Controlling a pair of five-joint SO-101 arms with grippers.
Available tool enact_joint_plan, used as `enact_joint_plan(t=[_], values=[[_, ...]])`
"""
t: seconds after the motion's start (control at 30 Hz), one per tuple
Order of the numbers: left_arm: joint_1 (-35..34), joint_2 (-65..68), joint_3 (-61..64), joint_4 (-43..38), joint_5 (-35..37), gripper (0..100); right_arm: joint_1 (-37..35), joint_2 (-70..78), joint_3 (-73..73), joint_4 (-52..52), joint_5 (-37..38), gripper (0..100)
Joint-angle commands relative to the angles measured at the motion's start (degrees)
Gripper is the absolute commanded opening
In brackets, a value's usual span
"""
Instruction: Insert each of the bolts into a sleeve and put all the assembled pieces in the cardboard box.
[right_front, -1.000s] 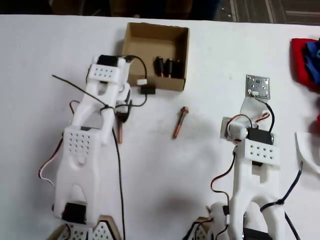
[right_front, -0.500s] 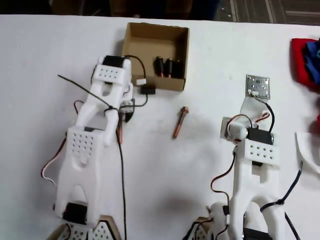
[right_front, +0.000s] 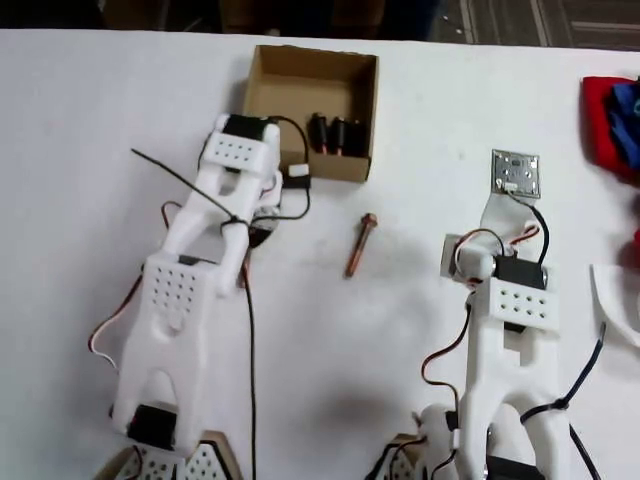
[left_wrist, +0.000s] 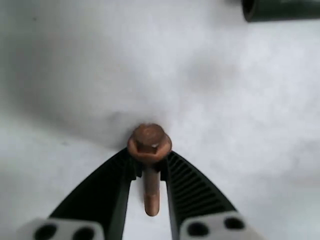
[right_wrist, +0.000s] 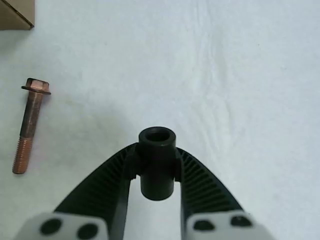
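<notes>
Bolt | shank clamped in left claw, closed narrowly on it, left of centre, just below cardboard box | second bolt loose on worktop, centre | sleeve pinched in right claw, right of centre | dark pieces lying in the box, upper centre

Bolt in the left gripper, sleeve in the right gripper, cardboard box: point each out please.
held bolt (left_wrist: 149, 142), left wrist view, on its hex head.
sleeve (right_wrist: 157, 172), right wrist view, on its outer wall.
cardboard box (right_front: 300, 90), high view, on its bare floor.
</notes>
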Motion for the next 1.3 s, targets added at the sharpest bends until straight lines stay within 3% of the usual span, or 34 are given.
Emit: enact_joint_plan(t=[0.0,0.23,0.57,1.0,1.27], values=[[-0.3,-0.9,-0.2,0.8,0.2,3,0.3,-2.4,-0.4,-0.9,-0.4,2.0],[-0.3,-5.3,-2.8,0.9,0.1,3,0.2,-2.4,-0.4,-0.9,-0.4,2.0],[0.0,-23.4,-1.9,1.1,0.2,3,0.2,-2.4,-0.3,-0.9,-0.4,2.0],[0.3,-47.4,21.0,-0.7,0.3,3,0.1,-2.5,-0.3,-0.9,-0.4,2.0],[0.6,-54.3,26.2,-4.1,0.3,3,0.0,-2.6,-0.3,-0.9,-0.3,2.0]])
